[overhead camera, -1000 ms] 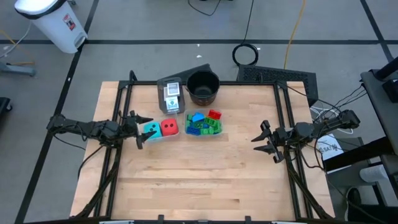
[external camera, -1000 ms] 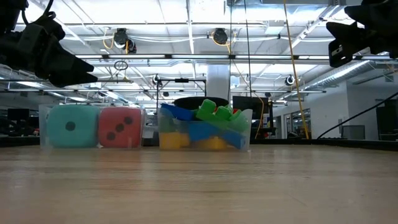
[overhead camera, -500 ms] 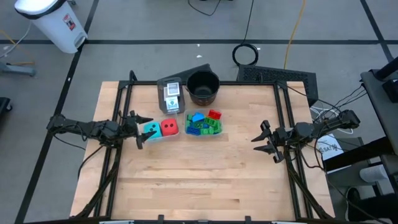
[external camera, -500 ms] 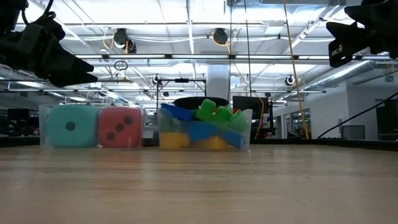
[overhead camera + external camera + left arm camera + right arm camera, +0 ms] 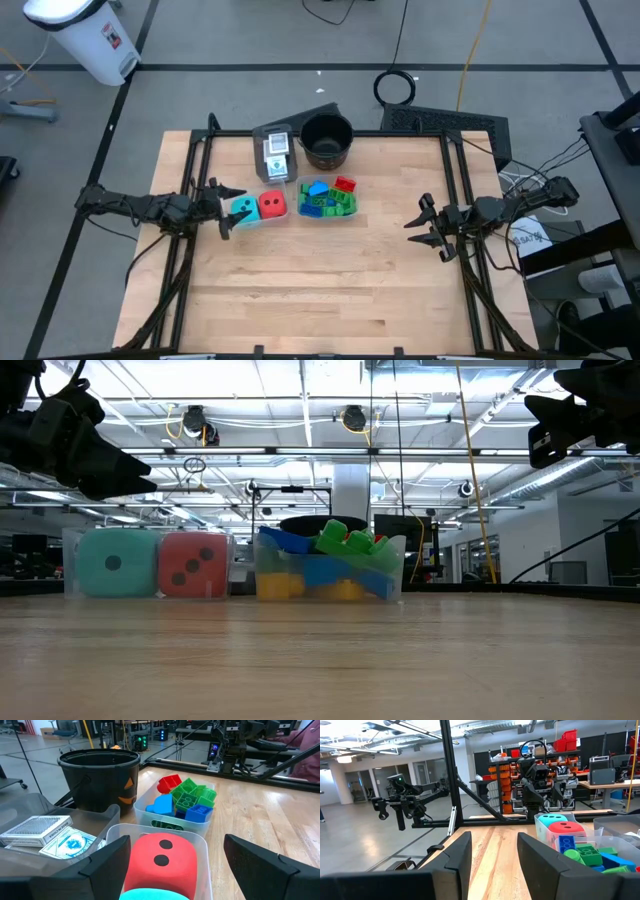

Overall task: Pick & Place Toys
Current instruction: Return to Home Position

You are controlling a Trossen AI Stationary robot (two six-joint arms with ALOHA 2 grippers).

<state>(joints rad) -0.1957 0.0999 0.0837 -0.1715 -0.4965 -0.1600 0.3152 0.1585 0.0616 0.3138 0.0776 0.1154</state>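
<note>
Nothing has shifted in the last second. Over the table [image 5: 330, 290], both arms hang where they were, which reads to me as sorting done and the arms parked.

The left gripper [image 5: 229, 211] hovers above the wood, just left of the left tub [image 5: 256, 222]. Its fingers are spread wide and hold nothing. The right gripper [image 5: 425, 227] sits raised by the right edge, well apart from the toys. Its fingers are also parted and empty.

The black pot [image 5: 326, 140] stands at the far side, with the tub of cards [image 5: 42, 831] to its left.

The cyan cube [image 5: 241, 209] and red cube [image 5: 271, 206] sit side by side in the left tub, so that pair's long axis runs left to right. Neither cube has a long axis of its own. Toward the near edge, cyan shows one pip and red shows three.

The building blocks [image 5: 327, 198] are heaped in the tub to the right, pointing every which way.
</note>
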